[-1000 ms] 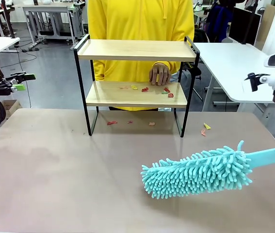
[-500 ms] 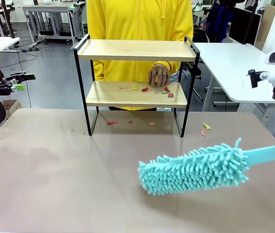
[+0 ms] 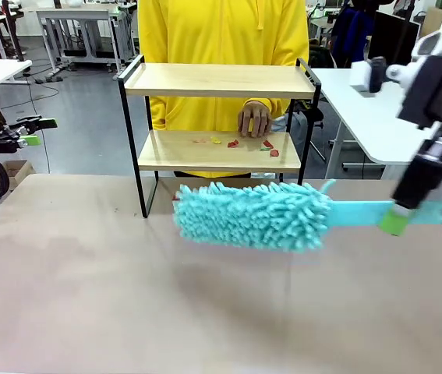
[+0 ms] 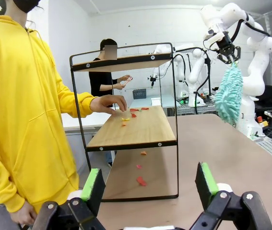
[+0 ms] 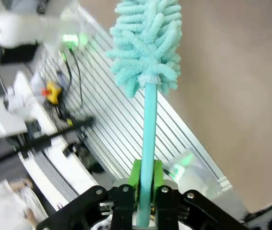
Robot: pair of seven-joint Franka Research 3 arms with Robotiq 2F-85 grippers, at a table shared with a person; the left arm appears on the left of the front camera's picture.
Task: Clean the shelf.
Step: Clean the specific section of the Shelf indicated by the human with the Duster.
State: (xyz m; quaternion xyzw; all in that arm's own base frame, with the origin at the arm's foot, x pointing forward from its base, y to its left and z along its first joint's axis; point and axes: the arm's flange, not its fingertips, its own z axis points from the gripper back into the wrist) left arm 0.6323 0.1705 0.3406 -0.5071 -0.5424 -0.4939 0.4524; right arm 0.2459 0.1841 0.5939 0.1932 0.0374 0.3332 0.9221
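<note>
The shelf [image 3: 217, 80] stands at the table's far side, two wooden boards in a black frame. Small coloured scraps [image 3: 232, 143] lie on its lower board, where a person's hand [image 3: 256, 119] rests. My right gripper [image 3: 396, 220] is shut on the handle of a teal fluffy duster [image 3: 252, 216], held level above the table just in front of the lower tier. The right wrist view looks along that duster [image 5: 147, 43] from the shut gripper [image 5: 144, 191]. My left gripper [image 3: 30, 131] waits open at the far left; its view shows the gripper [image 4: 150, 181], shelf [image 4: 136, 127] and duster [image 4: 229, 93].
A person in a yellow hoodie [image 3: 221, 31] stands right behind the shelf. More scraps [image 4: 139, 180] lie on the table under the shelf. A white table [image 3: 361, 101] stands at the right, beyond my right arm. The tabletop [image 3: 88, 296] in front is bare.
My right arm has lifted and swung the duster left and toward the shelf, from low at the right to level in front of the lower tier. The left gripper has not moved.
</note>
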